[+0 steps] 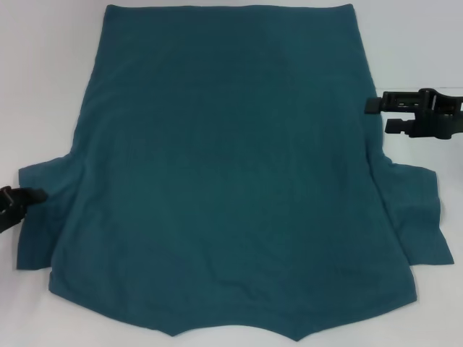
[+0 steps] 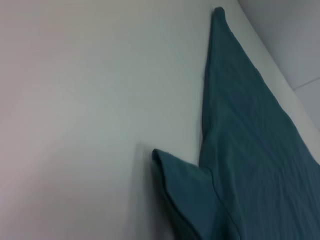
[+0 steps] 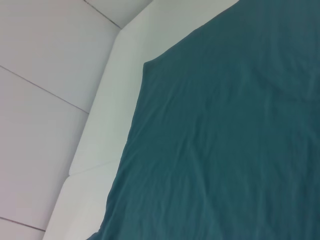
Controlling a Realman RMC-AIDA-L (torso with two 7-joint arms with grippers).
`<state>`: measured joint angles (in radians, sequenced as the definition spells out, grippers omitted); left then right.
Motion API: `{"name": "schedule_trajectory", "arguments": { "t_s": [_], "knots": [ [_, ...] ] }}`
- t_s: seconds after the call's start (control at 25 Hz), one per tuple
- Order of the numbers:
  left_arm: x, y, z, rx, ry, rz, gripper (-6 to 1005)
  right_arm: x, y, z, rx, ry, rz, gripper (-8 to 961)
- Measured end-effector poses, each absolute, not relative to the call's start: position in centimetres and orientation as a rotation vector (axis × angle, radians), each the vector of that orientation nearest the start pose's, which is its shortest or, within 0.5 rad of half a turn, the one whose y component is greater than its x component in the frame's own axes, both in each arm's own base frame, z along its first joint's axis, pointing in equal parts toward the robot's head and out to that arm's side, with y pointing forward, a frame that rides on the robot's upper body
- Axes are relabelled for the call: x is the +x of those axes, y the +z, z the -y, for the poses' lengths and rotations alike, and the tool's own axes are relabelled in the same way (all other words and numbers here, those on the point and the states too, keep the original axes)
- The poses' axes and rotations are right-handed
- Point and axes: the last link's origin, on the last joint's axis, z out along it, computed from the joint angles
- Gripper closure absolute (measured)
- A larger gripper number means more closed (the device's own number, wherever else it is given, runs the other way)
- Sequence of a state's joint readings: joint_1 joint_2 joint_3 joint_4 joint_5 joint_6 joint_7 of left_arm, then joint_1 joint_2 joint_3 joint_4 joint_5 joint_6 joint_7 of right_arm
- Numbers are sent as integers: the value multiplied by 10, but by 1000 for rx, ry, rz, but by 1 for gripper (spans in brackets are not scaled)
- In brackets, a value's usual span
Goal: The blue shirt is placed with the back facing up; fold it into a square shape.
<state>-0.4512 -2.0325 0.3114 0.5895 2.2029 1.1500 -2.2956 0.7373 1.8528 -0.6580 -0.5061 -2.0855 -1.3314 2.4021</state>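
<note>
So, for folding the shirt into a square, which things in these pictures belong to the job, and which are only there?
Belonging to the job:
- the blue shirt, spread flat, back up
- the left gripper, at the shirt's left sleeve
- the right gripper, open, beside the shirt's right edge

Only there:
- the white table under the shirt
- the tiled floor past the table's edge

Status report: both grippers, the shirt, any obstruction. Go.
Left gripper at the shirt's left sleeve edge. Right gripper open beside its right side, holding nothing. Blue shirt spread flat on the white table, unfolded. Nothing in the way.
</note>
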Motion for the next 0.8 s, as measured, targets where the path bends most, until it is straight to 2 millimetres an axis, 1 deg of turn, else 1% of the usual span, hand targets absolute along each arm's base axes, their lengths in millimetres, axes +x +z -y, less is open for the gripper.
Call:
{"name": "schedule_trajectory", "arguments": {
  "t_s": [0.04, 0.24, 0.48, 0.64, 0.72, 0.8],
  "knots": [
    [-384, 51, -328, -1562, -760, 1900, 666, 263, 73, -417, -2133, 673, -1771, 99],
    [-380, 51, -331, -1628, -706, 1856, 764, 263, 73, -417, -2133, 672, -1771, 100],
    [-371, 57, -338, -1706, -646, 1793, 882, 263, 73, -417, -2129, 672, -1777, 100],
    [-365, 68, -342, -1768, -591, 1724, 958, 263, 73, -417, -2128, 672, -1780, 101],
    [-360, 75, -346, -1831, -516, 1644, 996, 263, 73, -417, -2129, 670, -1779, 101],
    [-355, 79, -350, -1885, -435, 1573, 996, 263, 73, -417, -2131, 667, -1778, 100]
  ]
}}
